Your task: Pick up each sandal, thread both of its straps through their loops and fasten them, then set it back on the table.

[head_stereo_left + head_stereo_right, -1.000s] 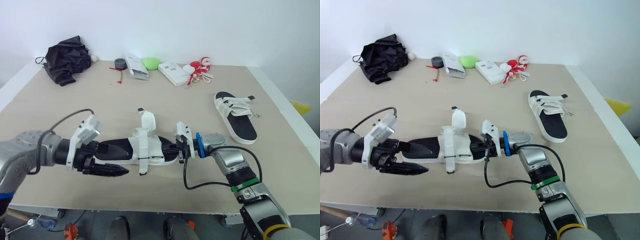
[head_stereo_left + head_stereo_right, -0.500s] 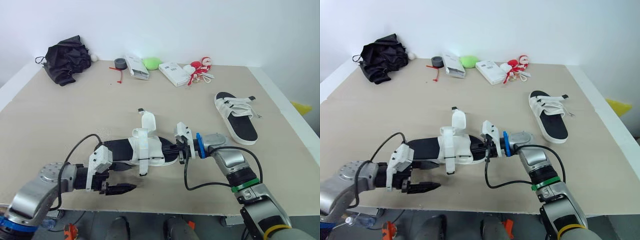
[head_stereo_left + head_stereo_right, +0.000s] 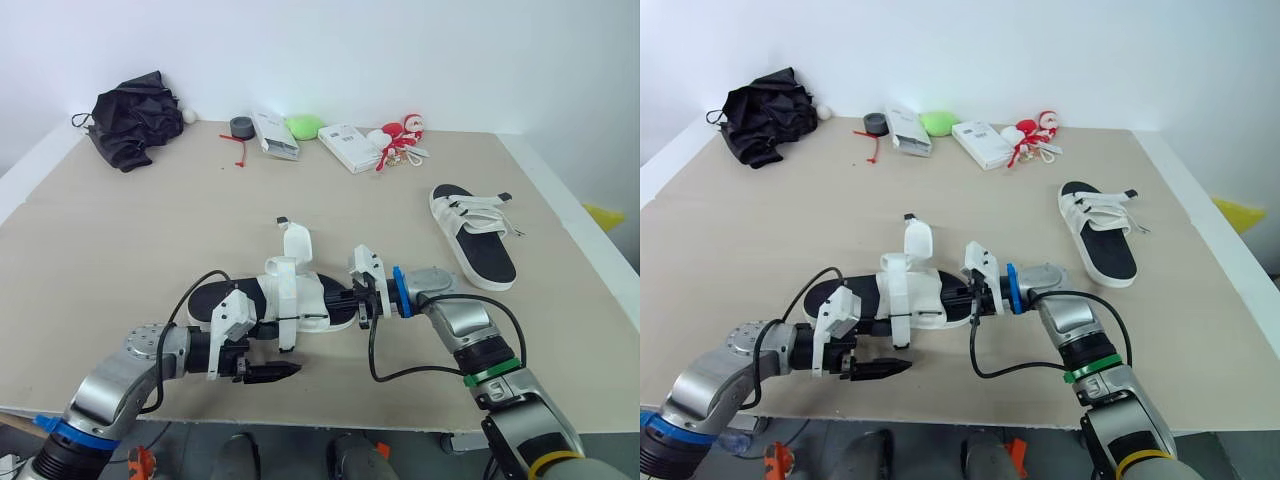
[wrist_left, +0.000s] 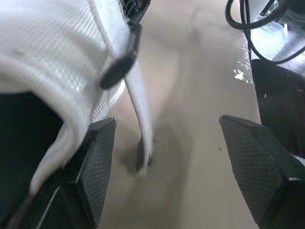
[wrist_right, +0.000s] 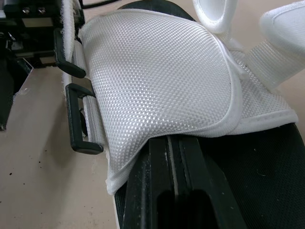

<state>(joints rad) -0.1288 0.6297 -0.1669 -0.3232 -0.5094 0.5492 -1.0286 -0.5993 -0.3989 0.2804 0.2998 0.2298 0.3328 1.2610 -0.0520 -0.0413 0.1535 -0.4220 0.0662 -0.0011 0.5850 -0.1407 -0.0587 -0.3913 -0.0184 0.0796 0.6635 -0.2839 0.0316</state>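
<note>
Head stereo pair looks forward and down across the table (image 3: pixel 150 220). Wrist cameras sit close on the near sandal (image 3: pixel 300 298), shared by all views: left faces 3 o'clock, right 9 o'clock.

Black fingers (image 5: pixel 150 191) seemingly pinch the white-mesh sandal (image 5: pixel 157 71) (black loops (image 5: pixel 74 119) alongside).

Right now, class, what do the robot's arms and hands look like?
Both arms are silver-grey with looping black cables and white wrist blocks. The left hand and right hand are black. The right arm has blue, green and yellow bands; the left arm, a blue one.
</note>
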